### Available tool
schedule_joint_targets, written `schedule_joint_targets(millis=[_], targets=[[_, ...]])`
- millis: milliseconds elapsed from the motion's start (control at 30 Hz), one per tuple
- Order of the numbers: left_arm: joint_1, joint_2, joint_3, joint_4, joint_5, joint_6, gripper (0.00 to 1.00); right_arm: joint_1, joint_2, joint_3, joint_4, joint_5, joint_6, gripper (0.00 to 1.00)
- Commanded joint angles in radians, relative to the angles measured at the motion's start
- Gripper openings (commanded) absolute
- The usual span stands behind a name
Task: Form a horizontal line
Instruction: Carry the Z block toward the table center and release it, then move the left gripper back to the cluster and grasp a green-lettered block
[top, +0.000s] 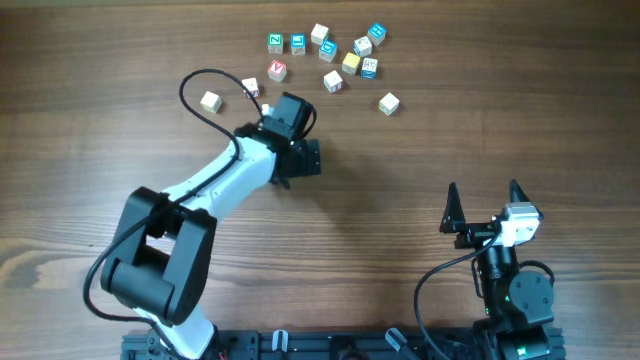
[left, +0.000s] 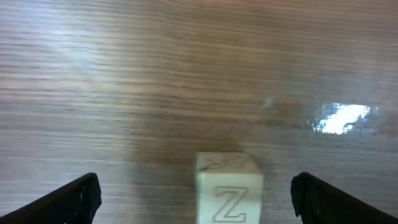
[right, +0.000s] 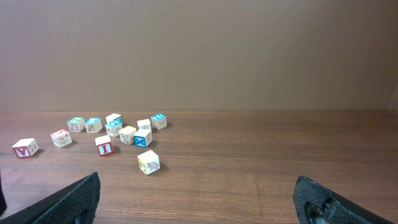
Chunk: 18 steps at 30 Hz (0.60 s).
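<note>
1. left gripper (top: 305, 158): dark jaws spread wide, gripping nothing.
2. horizontal line (left: 228, 186): one cube of it shows. cream matte wood, softly rounded edges, outlined letter z on the near face. it sits flat on the table between the left fingers, clear of both.
3. right gripper (top: 483, 190): pointed black jaws spread, empty, well apart from all cubes.
4. loose cubes (top: 330, 52): small blocks with coloured faces, scattered at the far side.
5. table (top: 450, 110): brown wood grain, slight gloss.

White-and-black arms (top: 215, 185), black cables (top: 182, 92)
</note>
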Motion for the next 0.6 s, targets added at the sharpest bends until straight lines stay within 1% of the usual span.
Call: schedule_joint_targets(millis=[0,67,100,167,300,467,500,533,567], targets=[[0.066,-0.115,0.164,-0.068,-0.045,0.031,1.0,-0.005,-0.005,-0.001,0.003,0.01,-0.009,1.0],[0.091,-0.155,0.223,-0.082,-0.045,0.03,1.0,-0.005,-0.005,-0.001,0.003,0.01,-0.009,1.0],[0.109,-0.198,0.252,-0.065,-0.045,0.03,1.0,-0.005,-0.005,-0.001,0.003,0.01,-0.009,1.0],[0.124,-0.24,0.253,-0.039,-0.045,0.03,1.0,-0.005,-0.005,-0.001,0.003,0.01,-0.009,1.0],[0.127,-0.243,0.253,-0.067,-0.045,0.03,1.0,-0.005,-0.005,-0.001,0.003,0.01,-0.009,1.0],[0.129,-0.243,0.253,-0.031,-0.045,0.03,1.0,-0.005,-0.005,-0.001,0.003,0.01,-0.009,1.0],[0.129,-0.243,0.253,-0.025,-0.045,0.03,0.96,-0.005,-0.005,-0.001,0.003,0.01,-0.009,1.0],[0.129,-0.243,0.253,-0.024,-0.045,0.03,0.56,-0.005,-0.005,-0.001,0.003,0.01,-0.009,1.0],[0.129,-0.243,0.253,-0.026,-0.045,0.03,0.04,-0.005,-0.005,-0.001,0.003,0.01,-0.009,1.0]])
